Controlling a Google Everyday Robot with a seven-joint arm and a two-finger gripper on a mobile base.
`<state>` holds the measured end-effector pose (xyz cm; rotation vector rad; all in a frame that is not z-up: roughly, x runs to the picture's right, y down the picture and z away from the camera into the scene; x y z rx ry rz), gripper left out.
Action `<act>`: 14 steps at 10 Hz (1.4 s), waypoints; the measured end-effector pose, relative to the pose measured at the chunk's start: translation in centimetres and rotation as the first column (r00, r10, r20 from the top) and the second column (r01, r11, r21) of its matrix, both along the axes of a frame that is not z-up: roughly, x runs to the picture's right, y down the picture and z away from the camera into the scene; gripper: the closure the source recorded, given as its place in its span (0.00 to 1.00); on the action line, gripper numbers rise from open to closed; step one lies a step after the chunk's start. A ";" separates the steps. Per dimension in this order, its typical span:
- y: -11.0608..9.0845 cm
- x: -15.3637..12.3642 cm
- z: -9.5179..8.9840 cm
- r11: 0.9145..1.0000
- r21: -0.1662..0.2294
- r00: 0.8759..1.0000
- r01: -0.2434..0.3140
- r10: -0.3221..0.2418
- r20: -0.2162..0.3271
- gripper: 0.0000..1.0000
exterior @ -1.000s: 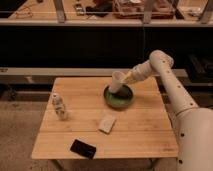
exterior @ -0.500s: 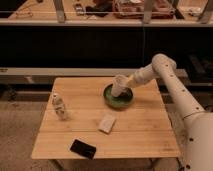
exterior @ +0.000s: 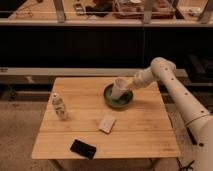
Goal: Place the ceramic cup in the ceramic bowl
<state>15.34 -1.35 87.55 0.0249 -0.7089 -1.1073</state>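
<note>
While it tilts over the ceramic bowl point(exterior: 118, 97), the ceramic cup point(exterior: 119, 88) shows plain white, tapered, its lower end within the bowl's rim. The gripper point(exterior: 128, 85) is clamped tight on the cup from the right. The dark green bowl sits toward the far right of the wooden table point(exterior: 75, 130). A white bottle-shaped figure point(exterior: 59, 106) stands left; a pale packet point(exterior: 106, 123) and a black device point(exterior: 83, 148) lie nearer.
</note>
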 end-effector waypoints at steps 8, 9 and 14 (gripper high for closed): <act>1.5 -0.1 -0.4 0.999 0.015 0.999 0.048 -0.048 -0.002 0.44; 1.5 0.0 -0.3 0.999 0.017 0.999 0.046 -0.046 -0.010 0.36; 1.5 0.2 -0.4 0.998 0.017 0.998 0.057 -0.056 -0.027 0.20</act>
